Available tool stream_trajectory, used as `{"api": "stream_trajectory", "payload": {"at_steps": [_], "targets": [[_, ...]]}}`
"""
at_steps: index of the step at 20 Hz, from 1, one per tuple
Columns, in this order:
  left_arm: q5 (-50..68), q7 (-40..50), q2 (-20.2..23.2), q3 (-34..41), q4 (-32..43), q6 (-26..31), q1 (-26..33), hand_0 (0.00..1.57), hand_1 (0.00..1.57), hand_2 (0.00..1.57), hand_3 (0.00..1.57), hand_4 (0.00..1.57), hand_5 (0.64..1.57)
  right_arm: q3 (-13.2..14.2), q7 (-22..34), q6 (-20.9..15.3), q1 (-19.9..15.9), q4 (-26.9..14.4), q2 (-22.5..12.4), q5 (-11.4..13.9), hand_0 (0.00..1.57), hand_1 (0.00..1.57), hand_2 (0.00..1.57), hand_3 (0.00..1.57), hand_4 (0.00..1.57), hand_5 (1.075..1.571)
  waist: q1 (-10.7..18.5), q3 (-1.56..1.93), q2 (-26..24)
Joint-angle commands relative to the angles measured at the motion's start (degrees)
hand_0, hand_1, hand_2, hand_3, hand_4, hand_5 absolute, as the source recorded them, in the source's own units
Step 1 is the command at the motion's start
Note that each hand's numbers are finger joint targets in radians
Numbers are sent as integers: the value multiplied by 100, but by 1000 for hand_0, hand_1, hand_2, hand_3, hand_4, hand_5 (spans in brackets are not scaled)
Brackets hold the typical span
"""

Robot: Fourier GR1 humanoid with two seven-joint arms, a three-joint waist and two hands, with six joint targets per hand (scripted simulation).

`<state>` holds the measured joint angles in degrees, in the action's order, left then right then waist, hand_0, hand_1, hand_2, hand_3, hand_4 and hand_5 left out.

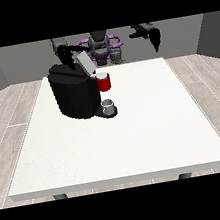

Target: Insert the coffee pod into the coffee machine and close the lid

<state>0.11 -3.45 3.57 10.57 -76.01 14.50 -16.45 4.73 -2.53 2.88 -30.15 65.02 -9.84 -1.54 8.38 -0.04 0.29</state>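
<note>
White desk (119, 151) lay bare and broad in front of the coffee machine (74, 95), with a grey thing (108, 103) on its base and a red thing at the machine (104, 82). Whether that was the pod I could not tell. The hand at the view's left (64, 54) hovered behind the raised lid (84, 62), which seemingly awaited closing; the hand at the view's right (155, 38) hung clear, and I could not tell either hand's fingers.

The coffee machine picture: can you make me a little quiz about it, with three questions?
1. True or false: the red thing at the machine sits above a grey thing.
2. Which hand is by the coffee machine: A, the hand at the view's left, or B, the hand at the view's right?
3. Fill in: the machine stands on a white ____.

Key: 1 true; 2 A; 3 table.
</note>
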Motion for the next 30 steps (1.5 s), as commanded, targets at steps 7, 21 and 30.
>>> {"api": "stream_trajectory", "payload": {"at_steps": [7,21,30], "targets": [[64,34,-64,-198,-384,-283,325,0,0,0,0,0,1571,162,128,64,-711,-497,-53,35,0,0,0,0,0,1571,-62,4,163],[135,-396,288,-88,-178,-163,239,0,0,0,0,0,1571,-169,-112,-64,-1105,-677,226,442,0,0,0,0,182,1571,-46,2,515],[86,35,221,-84,-109,-595,-89,0,0,0,0,192,1571,-617,-62,-214,-1409,-700,457,983,0,0,0,0,125,1571,-112,4,436]]}}
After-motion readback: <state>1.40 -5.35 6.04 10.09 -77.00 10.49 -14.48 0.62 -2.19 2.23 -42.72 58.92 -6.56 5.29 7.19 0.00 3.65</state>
